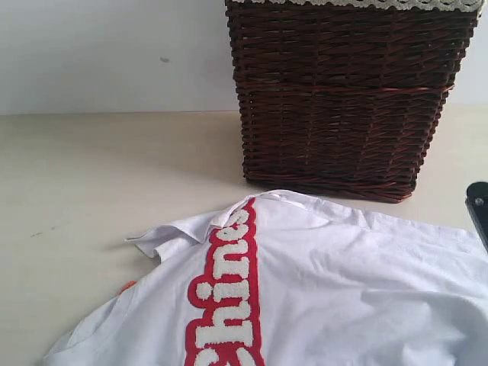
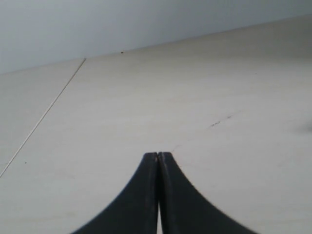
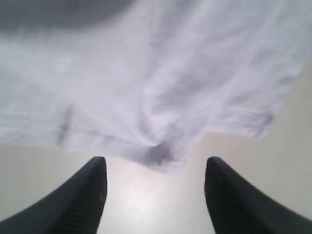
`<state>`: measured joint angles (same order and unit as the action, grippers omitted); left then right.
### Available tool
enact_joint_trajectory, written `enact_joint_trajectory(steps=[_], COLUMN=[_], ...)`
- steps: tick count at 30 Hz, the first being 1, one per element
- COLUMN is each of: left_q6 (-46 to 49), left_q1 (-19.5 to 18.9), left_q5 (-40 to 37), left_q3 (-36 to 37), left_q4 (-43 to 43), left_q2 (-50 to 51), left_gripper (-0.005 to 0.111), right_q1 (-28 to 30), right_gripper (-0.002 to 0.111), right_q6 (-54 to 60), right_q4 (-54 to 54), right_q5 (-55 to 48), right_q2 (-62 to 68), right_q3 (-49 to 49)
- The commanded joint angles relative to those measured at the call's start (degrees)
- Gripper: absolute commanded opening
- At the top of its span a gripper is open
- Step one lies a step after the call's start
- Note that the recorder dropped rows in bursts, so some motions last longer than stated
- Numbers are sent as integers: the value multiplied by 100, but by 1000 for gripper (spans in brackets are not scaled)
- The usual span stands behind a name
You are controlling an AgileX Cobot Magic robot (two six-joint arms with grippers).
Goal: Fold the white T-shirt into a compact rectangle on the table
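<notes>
On the pale surface (image 1: pixel 91 191), toward 6 o'clock in the exterior view, the white T-shirt (image 1: pixel 343 290) lies rumpled with its red-outlined letters (image 1: pixel 229 290) facing up. A wicker basket (image 1: pixel 343 99) stands behind it at 1 o'clock. Right jaws: spread apart. A puckered hem (image 3: pixel 161 158) of the shirt lies well below their tips, touching neither. Left jaws: pressed together over bare surface.

white T-shirt (image 1: pixel 343 282): white, fuzzy white letters (image 1: pixel 229 297) outlined red | table (image 1: pixel 84 183): pale beige | wicker basket (image 1: pixel 343 99): dark brown weave
</notes>
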<state>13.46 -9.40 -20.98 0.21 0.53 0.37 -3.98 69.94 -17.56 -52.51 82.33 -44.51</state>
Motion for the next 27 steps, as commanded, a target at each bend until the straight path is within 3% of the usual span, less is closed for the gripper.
enact_joint_trajectory(steps=[1, 4, 8, 15, 20, 27], left_q6=[-18, -18, -18, -18, -18, -18], left_q1=[15, 15, 15, 15, 15, 15], left_q5=[36, 36, 36, 36, 36, 36], left_q3=[-21, -21, -21, -21, -21, -21], left_q4=[56, 56, 56, 56, 56, 56], left_q2=[-37, -37, -37, -37, -37, -37], left_gripper=[0, 0, 0, 0, 0, 0], right_q1=[38, 38, 38, 27, 27, -415], right_gripper=[59, 57, 47, 0, 0, 0], right_q6=[719, 1275, 1225, -205, -1796, -1693], right_q4=[1939, 3551, 4269, 4149, 3152, 2948], right_q5=[854, 402, -873, -545, -280, -974], right_q2=[-850, -859, 13, 1246, 1766, 1959], right_q3=[11, 11, 11, 11, 11, 11])
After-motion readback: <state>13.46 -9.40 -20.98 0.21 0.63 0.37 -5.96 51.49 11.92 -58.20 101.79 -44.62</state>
